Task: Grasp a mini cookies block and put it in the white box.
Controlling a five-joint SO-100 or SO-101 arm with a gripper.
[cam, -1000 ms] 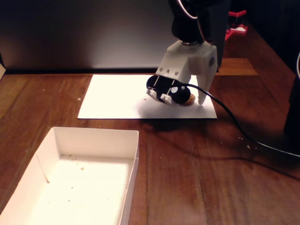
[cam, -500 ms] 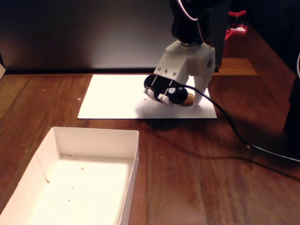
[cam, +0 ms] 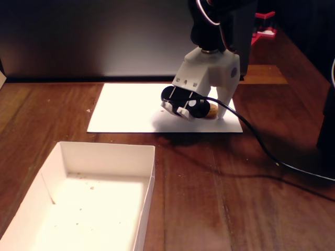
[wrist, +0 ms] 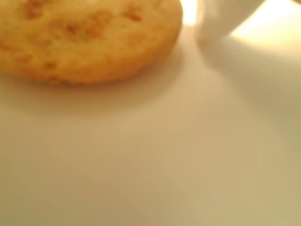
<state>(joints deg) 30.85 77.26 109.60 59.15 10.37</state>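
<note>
The mini cookies block (cam: pixel 212 111) is a small tan cookie lying on a flat white paper sheet (cam: pixel 125 107); in the wrist view it fills the top left (wrist: pixel 84 37). My gripper (cam: pixel 213 115) is down on the sheet around the cookie, apparently open. One white finger (cam: pixel 223 107) stands just right of the cookie, and the wrist view shows this finger (wrist: pixel 221 19) a small gap away from it. The other finger is hidden behind the black wrist camera (cam: pixel 186 102). The white box (cam: pixel 107 154) sits at the front left, with a few crumbs inside.
A black cable (cam: pixel 272 154) runs from the gripper across the wooden table (cam: pixel 220 198) to the right. A dark wall stands behind the sheet, and red parts (cam: pixel 264 26) sit at the back right.
The gripper has settled slightly lower over the cookie, its white finger drawing a little closer to it. The cookie and the box have not moved.
</note>
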